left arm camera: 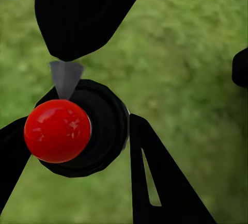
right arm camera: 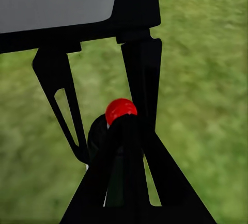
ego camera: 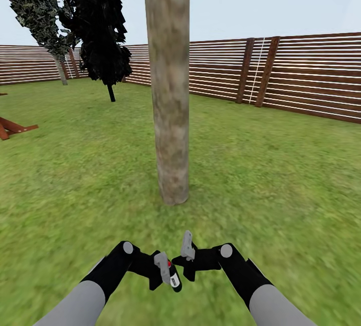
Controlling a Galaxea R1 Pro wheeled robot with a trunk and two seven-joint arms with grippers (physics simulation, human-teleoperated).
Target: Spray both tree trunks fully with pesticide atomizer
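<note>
Facing one trunk point(ego camera: 169, 85) on open grass point(ego camera: 281, 180), atomizer point(ego camera: 172, 275) held low in front.

Counted in the head view: one pale trunk dead ahead, one dark conifer point(ego camera: 100, 30) and one leafy tree point(ego camera: 35, 10) far left by the fence point(ego camera: 311, 75), two arms, one atomizer. Left tool point(ego camera: 165, 272) clenched on the atomizer, well short of the trunk base; right tool point(ego camera: 186, 255) beside it, almost touching, cannot tell if clenched or released. Wide bare lawn either side of the trunk; fence well back; brown timber point(ego camera: 12, 128) at the left edge. Left wrist view adds the atomizer's red cap point(left arm camera: 57, 130) and black collar between the fingers point(left arm camera: 155, 182); right wrist view adds the same red cap point(right arm camera: 121, 109) from behind its fingers point(right arm camera: 142, 74).
</note>
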